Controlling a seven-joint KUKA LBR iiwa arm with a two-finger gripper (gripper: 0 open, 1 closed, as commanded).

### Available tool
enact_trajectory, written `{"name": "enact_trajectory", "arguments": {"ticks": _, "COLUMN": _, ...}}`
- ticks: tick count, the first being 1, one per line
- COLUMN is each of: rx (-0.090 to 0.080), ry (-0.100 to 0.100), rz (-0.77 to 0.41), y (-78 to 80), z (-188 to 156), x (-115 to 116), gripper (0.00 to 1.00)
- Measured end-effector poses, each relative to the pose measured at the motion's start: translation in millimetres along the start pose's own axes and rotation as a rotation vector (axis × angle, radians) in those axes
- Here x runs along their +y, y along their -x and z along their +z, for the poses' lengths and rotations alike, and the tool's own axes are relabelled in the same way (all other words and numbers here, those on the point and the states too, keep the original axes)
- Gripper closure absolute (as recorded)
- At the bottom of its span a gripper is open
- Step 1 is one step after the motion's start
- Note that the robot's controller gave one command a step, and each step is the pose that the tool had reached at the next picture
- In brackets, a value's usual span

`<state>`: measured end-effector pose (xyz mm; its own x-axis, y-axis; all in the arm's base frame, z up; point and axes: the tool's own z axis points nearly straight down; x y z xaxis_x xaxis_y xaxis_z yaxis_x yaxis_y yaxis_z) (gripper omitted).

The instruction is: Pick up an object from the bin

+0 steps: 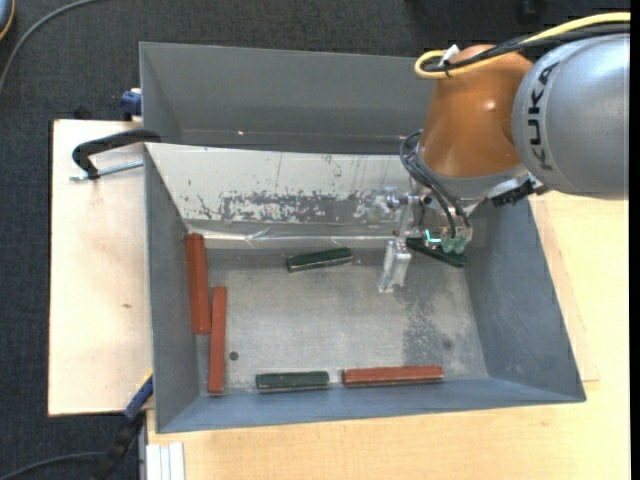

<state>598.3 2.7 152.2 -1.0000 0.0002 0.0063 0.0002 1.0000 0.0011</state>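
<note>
You are looking at the claw [393, 266] hanging low in the bin [520, 298], down near the floor toward its far wall. Its pale metal is blending into the scuffed grey behind it, so you cannot tell whether it is open or closed, or whether it is touching the floor.

The thing nearest to it is a dark green bar [320, 259]. It is slim, flat and straight, with a slight sheen along its top. It is lying on the floor just to the view's left of the claw, apart from it, and is tilting a little, with the end nearer the claw sitting higher in the view.

Well in front of the claw, along the near wall, a red-brown bar [393, 374] is lying end to end with a second green bar [292, 380], a small gap showing between them. Far off to the claw's left, two more red-brown sticks are lying along the left wall, one stick [198, 283] farther back and the other nearer, overlapping side by side.

The arm's orange cover [470, 108] is hiding the bin's far right corner from you, and cables and a small green board [447, 245] are crowding the claw's upper part.
</note>
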Motion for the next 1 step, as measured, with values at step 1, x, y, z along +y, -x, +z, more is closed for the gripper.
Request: {"name": "enact_trajectory", "arguments": {"ticks": 1, "rx": 0.001, "ry": 0.003, "rz": 0.041, "y": -4.8, "z": 84.4, "x": 55.6, "gripper": 0.0}}
